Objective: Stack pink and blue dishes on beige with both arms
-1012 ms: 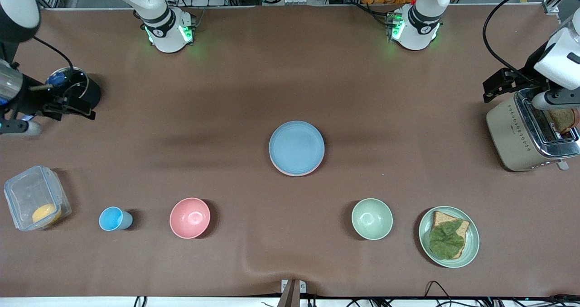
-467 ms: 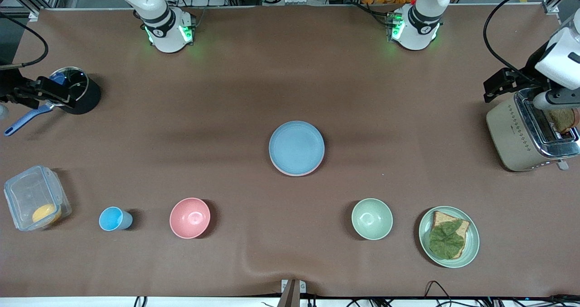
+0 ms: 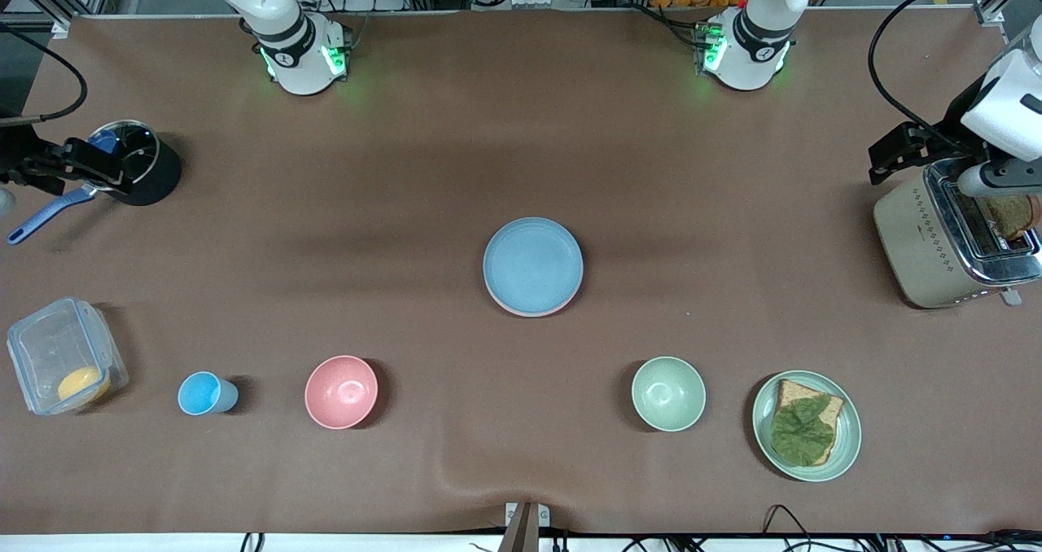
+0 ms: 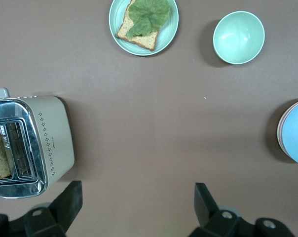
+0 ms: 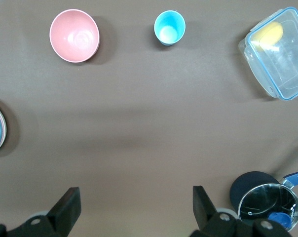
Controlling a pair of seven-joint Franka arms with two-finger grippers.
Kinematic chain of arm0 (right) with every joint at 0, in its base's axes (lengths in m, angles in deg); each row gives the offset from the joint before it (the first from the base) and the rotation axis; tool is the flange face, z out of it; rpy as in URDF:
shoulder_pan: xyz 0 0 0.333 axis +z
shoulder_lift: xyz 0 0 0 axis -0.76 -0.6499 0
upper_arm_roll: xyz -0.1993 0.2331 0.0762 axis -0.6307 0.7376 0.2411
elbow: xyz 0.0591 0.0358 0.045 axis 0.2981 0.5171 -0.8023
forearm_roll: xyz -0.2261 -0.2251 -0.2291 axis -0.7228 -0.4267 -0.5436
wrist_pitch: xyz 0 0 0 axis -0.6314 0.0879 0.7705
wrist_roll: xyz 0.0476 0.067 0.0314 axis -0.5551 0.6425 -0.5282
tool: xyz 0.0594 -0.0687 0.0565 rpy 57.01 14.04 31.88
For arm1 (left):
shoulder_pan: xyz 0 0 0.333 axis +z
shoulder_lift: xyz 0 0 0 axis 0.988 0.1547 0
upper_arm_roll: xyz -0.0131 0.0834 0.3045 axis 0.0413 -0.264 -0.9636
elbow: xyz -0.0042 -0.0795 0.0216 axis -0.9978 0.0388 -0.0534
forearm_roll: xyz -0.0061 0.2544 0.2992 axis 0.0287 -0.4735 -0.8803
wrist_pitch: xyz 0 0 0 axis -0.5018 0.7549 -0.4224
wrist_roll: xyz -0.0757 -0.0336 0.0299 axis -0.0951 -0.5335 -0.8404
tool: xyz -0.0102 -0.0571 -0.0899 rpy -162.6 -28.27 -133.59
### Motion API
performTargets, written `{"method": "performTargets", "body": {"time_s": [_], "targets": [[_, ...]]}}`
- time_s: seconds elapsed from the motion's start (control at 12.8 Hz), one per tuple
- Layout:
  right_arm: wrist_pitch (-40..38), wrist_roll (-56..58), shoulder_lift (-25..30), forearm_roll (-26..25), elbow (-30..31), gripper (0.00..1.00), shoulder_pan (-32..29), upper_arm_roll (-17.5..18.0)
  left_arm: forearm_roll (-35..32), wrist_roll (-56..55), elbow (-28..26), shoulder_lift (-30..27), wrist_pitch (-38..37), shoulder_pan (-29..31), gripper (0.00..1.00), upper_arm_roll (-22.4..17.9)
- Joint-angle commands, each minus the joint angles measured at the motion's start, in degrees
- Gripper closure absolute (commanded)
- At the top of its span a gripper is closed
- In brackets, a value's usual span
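Judging from the table (image 3: 423,169), we see the stack (image 3: 533,267) at its middle already built: the blue plate (image 3: 533,264) tops a pink rim (image 3: 570,298); the beige plate is hidden. The left gripper (image 3: 895,155) over the toaster (image 3: 936,247) and the right gripper (image 3: 77,169) beside the pot (image 3: 138,165) both gape wide and empty, so we think only parking remains.

Blue plate (image 3: 532,264) – brown table (image 3: 407,210)

On the brown bench (image 5: 149,133), the blue cup (image 5: 169,27) stands between the pink bowl (image 5: 74,35) and a clear container (image 5: 279,52); the right gripper's (image 5: 134,210) fingers (image 5: 66,210) are spread.
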State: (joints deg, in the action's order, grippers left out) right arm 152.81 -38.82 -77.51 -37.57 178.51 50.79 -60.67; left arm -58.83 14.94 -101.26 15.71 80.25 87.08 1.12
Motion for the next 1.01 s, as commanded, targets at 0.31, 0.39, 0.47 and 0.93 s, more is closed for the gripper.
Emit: {"method": "performTargets", "body": {"time_s": [0.31, 0.39, 0.47, 0.93], "targets": [[-0.5, -0.2, 0.8, -1.3, -0.6, 0.0, -1.3, 1.6, 1.3, 1.1, 0.6, -0.6, -1.0, 0.4, 0.0, 0.0], [-0.4, -0.2, 0.8, -1.3, -0.6, 0.0, -1.3, 1.7, 1.3, 1.1, 0.7, -0.6, -1.0, 0.4, 0.0, 0.0], [-0.2, -0.2, 0.8, -1.4, -0.6, 0.0, -1.1, 1.7, 1.2, 1.1, 0.8, -0.5, -0.9, 0.4, 0.0, 0.0], [-0.7, -0.3, 1.1, -1.4, -0.6, 0.0, -1.1, 1.7, 1.0, 1.1, 1.7, 0.0, -1.0, 0.4, 0.0, -0.4]]}}
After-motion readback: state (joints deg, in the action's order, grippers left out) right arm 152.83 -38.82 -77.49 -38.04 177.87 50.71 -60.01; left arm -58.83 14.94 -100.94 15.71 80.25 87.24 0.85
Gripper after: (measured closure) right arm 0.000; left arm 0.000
